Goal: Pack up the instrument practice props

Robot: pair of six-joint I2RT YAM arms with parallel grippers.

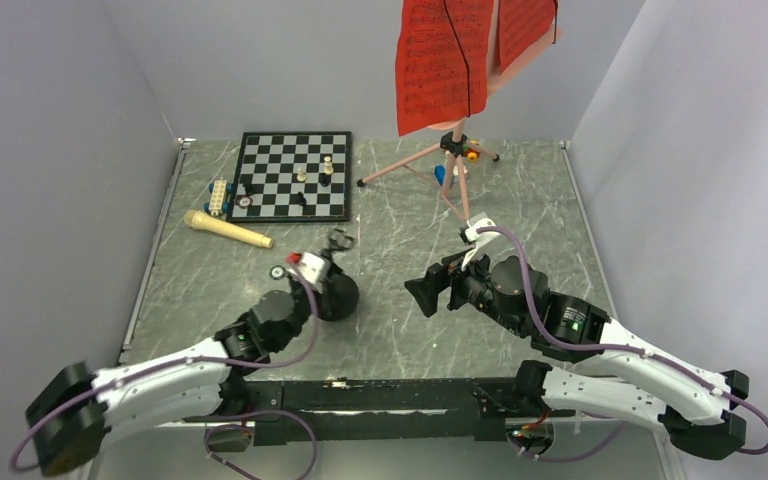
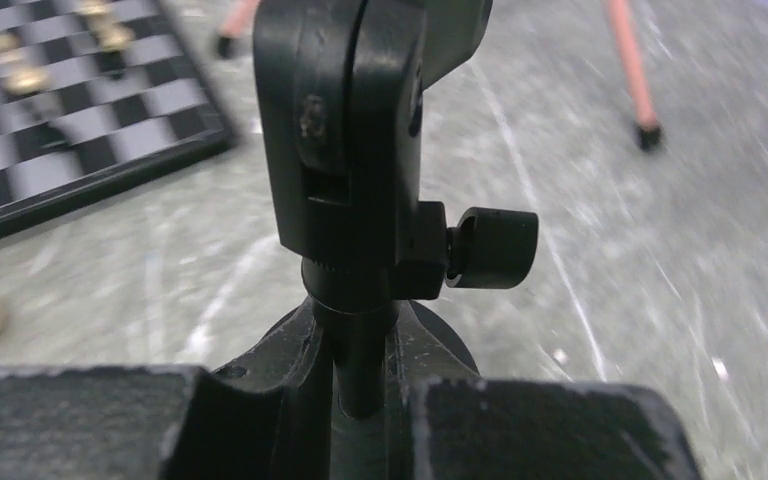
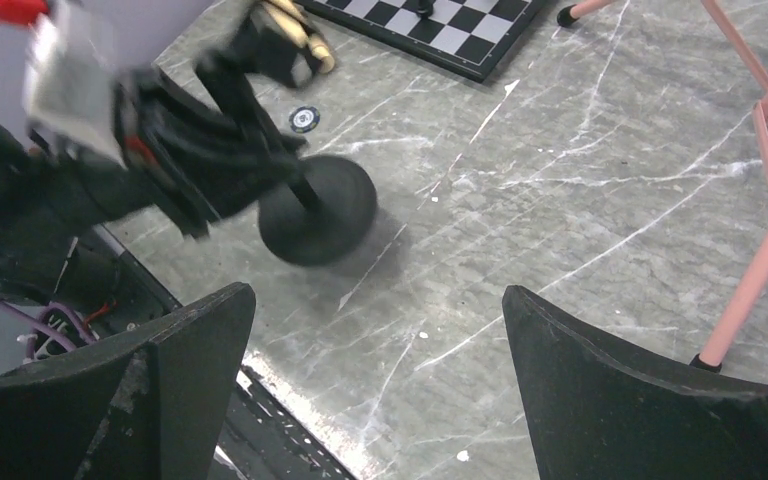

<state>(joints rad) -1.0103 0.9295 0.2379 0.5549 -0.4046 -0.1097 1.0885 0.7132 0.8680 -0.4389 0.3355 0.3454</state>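
Note:
The black microphone stand (image 1: 338, 295) has a round base and a clip (image 1: 340, 240) on top. My left gripper (image 1: 318, 275) is shut on its thin post (image 2: 362, 370), just below the clip. I cannot tell whether the base rests flat on the table. The cream microphone (image 1: 228, 230) lies apart on the table, left of the stand. The pink tripod music stand (image 1: 430, 160) stands at the back with red sheet-music pages (image 1: 440, 60) on it. My right gripper (image 1: 430, 290) is open and empty over bare table (image 3: 370, 330), right of the stand.
The chessboard (image 1: 295, 175) with pieces lies at the back left, with toy bricks (image 1: 219, 195) at its left edge. A small black-and-white disc (image 1: 277, 271) lies near the stand. A blue brick (image 1: 440, 175) sits under the tripod. A pink tripod leg (image 3: 760, 270) is close to my right gripper.

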